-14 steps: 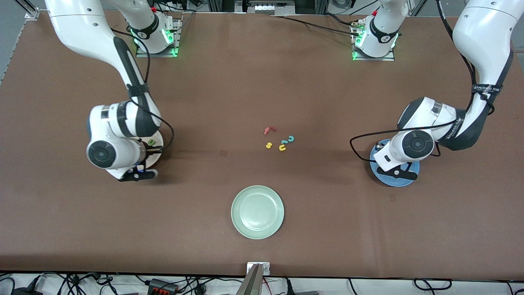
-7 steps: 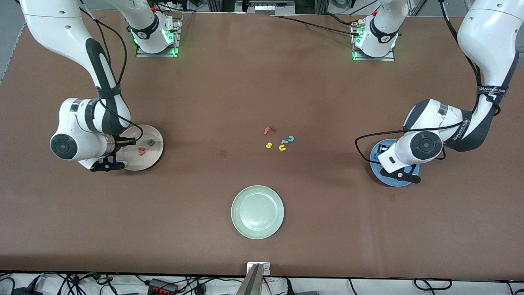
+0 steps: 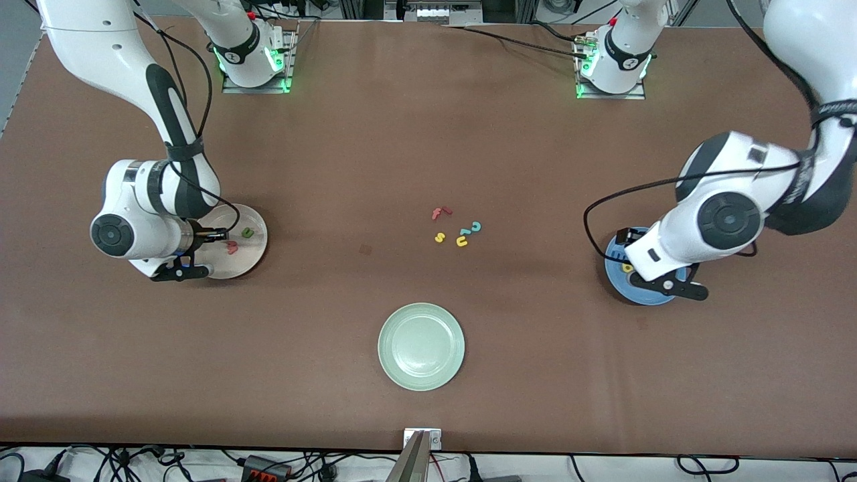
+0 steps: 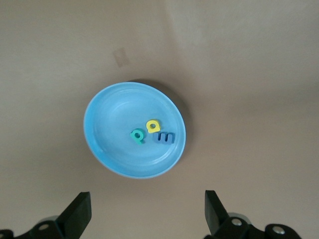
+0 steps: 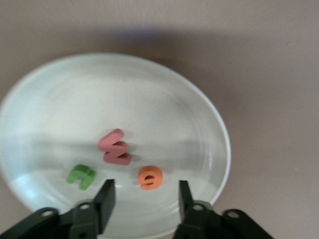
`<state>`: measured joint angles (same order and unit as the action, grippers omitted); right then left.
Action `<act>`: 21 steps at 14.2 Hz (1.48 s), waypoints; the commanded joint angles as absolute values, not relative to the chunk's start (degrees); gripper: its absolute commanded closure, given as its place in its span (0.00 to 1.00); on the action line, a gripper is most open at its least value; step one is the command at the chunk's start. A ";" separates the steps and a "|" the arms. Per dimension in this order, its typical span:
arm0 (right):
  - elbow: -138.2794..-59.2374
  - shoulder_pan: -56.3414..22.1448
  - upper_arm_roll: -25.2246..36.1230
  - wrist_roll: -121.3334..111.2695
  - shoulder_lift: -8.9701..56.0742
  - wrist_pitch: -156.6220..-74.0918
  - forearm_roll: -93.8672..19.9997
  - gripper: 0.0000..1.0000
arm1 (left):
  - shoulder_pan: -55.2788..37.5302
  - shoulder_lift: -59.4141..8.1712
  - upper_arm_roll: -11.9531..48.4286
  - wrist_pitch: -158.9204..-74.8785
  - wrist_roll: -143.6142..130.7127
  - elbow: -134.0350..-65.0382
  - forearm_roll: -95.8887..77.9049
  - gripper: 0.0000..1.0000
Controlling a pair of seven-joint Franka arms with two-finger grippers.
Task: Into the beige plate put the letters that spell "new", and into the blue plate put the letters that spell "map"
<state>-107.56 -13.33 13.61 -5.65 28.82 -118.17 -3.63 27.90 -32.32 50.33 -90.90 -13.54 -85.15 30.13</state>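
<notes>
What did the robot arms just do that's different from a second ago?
The right gripper slid toward the table's end and let go of the orange e, now lying in the beige plate. The left gripper opened and rose above the blue plate. The middle letters and green plate stayed.

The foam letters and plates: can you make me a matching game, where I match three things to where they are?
Things:
1. orange e
2. yellow a
3. red f
4. pale green plate

Places:
A. on the bare table, in the small cluster of loose letters
B. in the blue plate
C. nearest to the front camera, with nothing in it
D. in the beige plate

Pairs: 1-D, 2-B, 3-A, 4-C
</notes>
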 commanded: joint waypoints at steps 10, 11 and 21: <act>-76.56 -10.28 16.17 -2.72 20.41 -90.90 -4.13 0.00 | 25.08 -22.34 36.71 -81.74 -6.88 -70.84 18.05 0.00; -76.20 -8.98 15.56 -2.64 17.69 -90.53 -4.22 0.00 | 21.48 -20.76 29.60 -81.74 -5.20 -71.01 13.75 0.00; -83.12 -0.26 7.03 -2.37 8.19 -90.87 0.51 0.00 | 2.99 -0.01 0.28 -92.37 -0.01 -93.34 0.09 0.00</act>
<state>-78.44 -0.54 8.43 -2.62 10.88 -89.72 -2.17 4.57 -5.14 3.09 -89.08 -3.57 -87.54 1.25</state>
